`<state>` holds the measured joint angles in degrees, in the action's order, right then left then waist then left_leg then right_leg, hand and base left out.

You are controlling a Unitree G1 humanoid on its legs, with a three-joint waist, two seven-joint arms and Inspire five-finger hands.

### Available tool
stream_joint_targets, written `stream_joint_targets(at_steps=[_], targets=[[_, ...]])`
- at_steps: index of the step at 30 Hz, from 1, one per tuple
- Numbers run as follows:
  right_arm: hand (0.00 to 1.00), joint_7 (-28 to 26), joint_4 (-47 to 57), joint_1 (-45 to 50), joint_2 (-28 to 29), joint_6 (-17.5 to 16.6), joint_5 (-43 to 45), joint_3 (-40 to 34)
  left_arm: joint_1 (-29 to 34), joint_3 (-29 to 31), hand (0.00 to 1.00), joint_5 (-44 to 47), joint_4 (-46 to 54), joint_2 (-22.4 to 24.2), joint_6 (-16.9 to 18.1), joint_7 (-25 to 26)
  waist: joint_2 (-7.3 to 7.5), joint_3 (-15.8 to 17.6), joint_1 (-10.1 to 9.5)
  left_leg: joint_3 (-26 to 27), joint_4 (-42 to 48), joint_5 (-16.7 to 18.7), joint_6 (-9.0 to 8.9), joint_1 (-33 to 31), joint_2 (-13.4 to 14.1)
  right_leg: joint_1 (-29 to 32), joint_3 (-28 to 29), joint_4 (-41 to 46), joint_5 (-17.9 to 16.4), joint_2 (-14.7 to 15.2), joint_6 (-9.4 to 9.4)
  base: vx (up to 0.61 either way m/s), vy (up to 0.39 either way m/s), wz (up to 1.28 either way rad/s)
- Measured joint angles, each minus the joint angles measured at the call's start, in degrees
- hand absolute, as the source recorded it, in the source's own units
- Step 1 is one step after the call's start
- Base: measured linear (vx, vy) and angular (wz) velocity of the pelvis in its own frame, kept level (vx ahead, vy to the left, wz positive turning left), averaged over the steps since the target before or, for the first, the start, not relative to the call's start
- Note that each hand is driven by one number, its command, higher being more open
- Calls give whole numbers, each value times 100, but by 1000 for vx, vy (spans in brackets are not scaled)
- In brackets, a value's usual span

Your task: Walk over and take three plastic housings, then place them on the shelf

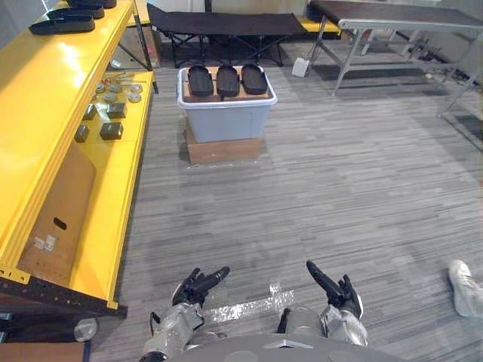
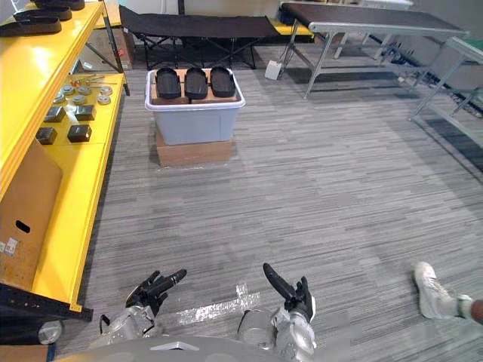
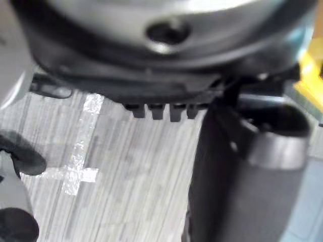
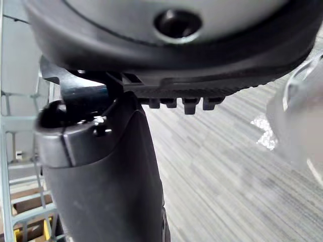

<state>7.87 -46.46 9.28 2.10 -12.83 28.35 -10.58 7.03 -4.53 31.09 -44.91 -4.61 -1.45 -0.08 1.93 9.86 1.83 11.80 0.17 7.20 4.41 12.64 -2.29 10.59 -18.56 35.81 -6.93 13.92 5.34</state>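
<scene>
The three plastic housings [image 1: 227, 80] lie side by side on top of a grey bin [image 1: 226, 121], which stands on a cardboard box [image 1: 224, 149], at about 12 o'clock and well apart from the robot. I think this stack raises them to a height that is easy to reach. The left hand [image 1: 198, 286] and the right hand [image 1: 336, 290] hang low at 7 and 5 o'clock. Their fingers are straight and hold nothing, because the walk is not yet done. The yellow shelf [image 1: 45, 90] runs along 9 to 11 o'clock. Similar black housings [image 1: 64, 24] lie on its top level, which is probably the place for these too.
</scene>
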Motion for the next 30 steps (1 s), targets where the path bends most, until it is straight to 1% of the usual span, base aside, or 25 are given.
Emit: stream_joint_targets(at_steps=[2, 4, 5, 6, 7, 8, 9, 11, 12, 13, 14, 15, 16, 18, 19, 20, 22, 23, 24, 25, 26, 27, 28, 29, 30], targets=[[100, -11, 38, 21, 16, 1, -230, 20, -38, 39, 100, -3, 64, -20, -27, 0, 6, 79, 21, 5, 81, 91, -152, -11, 212, -166, 233, -1940, 154, -640, 159, 204, -48, -5], [100, -30, 77, 61, 22, 23, -350, 93, -49, 58, 100, -17, 68, -28, -27, 3, 73, 103, 10, 24, 112, 156, -248, -1, 251, -211, 387, -2708, 452, -813, 181, 193, -115, -6], [100, -89, 177, 119, 36, 97, -374, 186, -52, 60, 100, -41, 80, -52, -36, 9, 204, 179, 21, 47, 185, 307, -425, 108, 253, -268, 538, -3171, 772, -845, 173, 169, -149, -5], [100, -121, 177, 140, 38, 117, -377, 216, -51, 48, 100, -59, 97, -85, -49, 9, 251, 200, 19, 57, 213, 381, -474, 176, 252, -301, 621, -3184, 795, -838, 147, 226, -223, -8], [100, -171, 176, 201, 38, 133, -327, 233, -50, 54, 100, -115, 111, -112, -57, 12, 293, 232, 5, 76, 388, 636, -580, 281, 312, -365, 626, -3056, 935, -839, -130, 186, -199, -10], [100, -195, 176, 231, 29, 133, -300, 227, -46, 54, 100, -170, 112, -109, -58, 16, 265, 224, 2, 96, 520, 776, -663, 308, 396, -355, 625, -2904, 1031, -885, -283, 331, -325, -9], [100, -254, 176, 278, -50, 174, -217, 226, -36, 49, 100, -198, 120, -69, -65, 35, 56, 172, 28, 113, 849, 1125, -875, 345, 736, -329, 571, -2553, 976, -1136, -474, 301, -272, -7], [100, -307, 174, 276, -278, 254, -221, 255, 34, 76, 100, -99, 194, -31, -99, 92, -204, -21, 13, 198, 1382, 1311, -1162, 252, 1161, -379, 465, -2541, 773, -1529, -750, 400, -278, -16], [100, -358, 122, 152, -361, 256, -221, 262, 1, 187, 100, 95, 190, -3, -109, 91, -217, -9, -16, 224, 2600, 1201, -1231, -322, 1403, -413, 482, -2572, 697, -1603, -862, 390, -254, -21], [100, -404, 125, 97, -411, 255, -224, 262, 6, 266, 100, 196, 199, 58, -106, 80, -246, 17, -5, 224, 3349, 1039, -1215, -673, 1573, -547, 483, -2707, 679, -1647, -892, 389, -255, -8], [100, -501, 124, 50, -500, 249, -266, 247, 24, 402, 100, 325, 205, 213, -108, 57, -350, 138, 33, 238, 4645, 979, -1191, -1237, 1837, -957, 500, -2974, 709, -1775, -937, 405, -237, 6], [100, -548, 85, 46, -599, 252, -349, 213, 26, 496, 100, 342, 284, 259, -130, 21, -383, 190, -15, 158, 5108, 1017, -1180, -1605, 1831, -1268, 531, -3100, 657, -1826, -1030, 410, -201, 1], [100, -578, 20, 16, -623, 251, -397, 212, 22, 541, 100, 432, 286, 267, -125, -1, -405, 207, -58, 131, 5069, 1043, -1188, -1692, 1729, -1401, 575, -3109, 629, -1827, -1069, 391, -141, -31], [100, -758, -67, -73, -679, 255, -559, 211, 60, 649, 100, 483, 316, 295, -102, -95, -427, 226, -228, 97, 4301, 1093, -1190, -1885, 1360, -1718, 757, -3264, 554, -1807, -1071, 311, -62, -53], [100, -986, -48, -167, -681, 259, -557, 229, 169, 753, 100, 477, 419, 335, -64, -166, -429, 226, -256, 20, 3330, 1004, -1110, -2047, 1031, -1906, 906, -3400, 508, -1780, -1015, 360, -2, -57], [100, -1149, -25, -258, -682, 264, -551, 257, 251, 794, 100, 431, 539, 373, 15, -211, -441, 234, -302, -191, 2220, 666, -1093, -2220, 746, -1955, 1002, -3470, 477, -1754, -998, 430, 34, -49], [100, -1237, -24, -338, -703, 314, -537, 340, 255, 797, 100, 422, 621, 401, 74, -295, -485, 278, -393, -626, 1023, -24, -1191, -2427, 525, -2112, 1131, -3593, 389, -1765, -962, 398, 110, -36], [100, -1240, -27, -334, -737, 374, -517, 451, 235, 785, 100, 398, 634, 428, 124, -306, -535, 340, -463, -774, 718, -291, -1189, -2445, 509, -2330, 1221, -3598, 227, -1768, -873, 320, 144, -35], [100, -1238, -45, -317, -760, 394, -481, 504, 250, 782, 100, 359, 633, 433, 139, -303, -559, 345, -482, -775, 648, -365, -1173, -2428, 529, -2407, 1258, -3590, 102, -1768, -806, 306, 177, -28], [100, -1242, -63, -289, -789, 411, -437, 611, 251, 783, 100, 239, 623, 443, 158, -296, -597, 322, -474, -721, 687, -502, -1100, -2423, 579, -2519, 1278, -3502, -165, -1762, -739, 335, 209, -16], [100, -1265, -87, -242, -764, 412, -242, 682, 248, 781, 100, 73, 612, 380, 136, -305, -471, 307, -466, -515, 861, -935, -805, -2304, 442, -2558, 1271, -3052, -718, -1523, -484, 471, 257, -10], [100, -1273, -109, -211, -730, 410, -176, 680, 246, 758, 100, -31, 602, 290, 122, -316, -301, 271, -458, -375, 829, -974, -614, -2173, 252, -2536, 1238, -2668, -999, -1261, -274, 453, 212, -8], [100, -1276, -128, -205, -728, 409, -84, 673, 246, 752, 100, -51, 588, 258, 127, -312, -225, 223, -450, -297, 765, -992, -553, -2097, 134, -2415, 1224, -2243, -1139, -1098, -129, 488, 197, -26], [100, -1294, -235, -353, -712, 408, -82, 668, 165, 765, 100, -247, 394, 237, 164, -275, -188, 237, -433, -189, 574, -1020, -245, -1801, -47, -1702, 1003, -456, -1145, -723, 174, 381, 156, -25], [100, -1299, -248, -378, -674, 407, -81, 669, 159, 762, 100, -251, 343, 201, 163, -264, -161, 254, -403, -191, 505, -989, -116, -1655, -92, -1420, 856, 177, -1057, -541, 307, 570, 241, -13]])
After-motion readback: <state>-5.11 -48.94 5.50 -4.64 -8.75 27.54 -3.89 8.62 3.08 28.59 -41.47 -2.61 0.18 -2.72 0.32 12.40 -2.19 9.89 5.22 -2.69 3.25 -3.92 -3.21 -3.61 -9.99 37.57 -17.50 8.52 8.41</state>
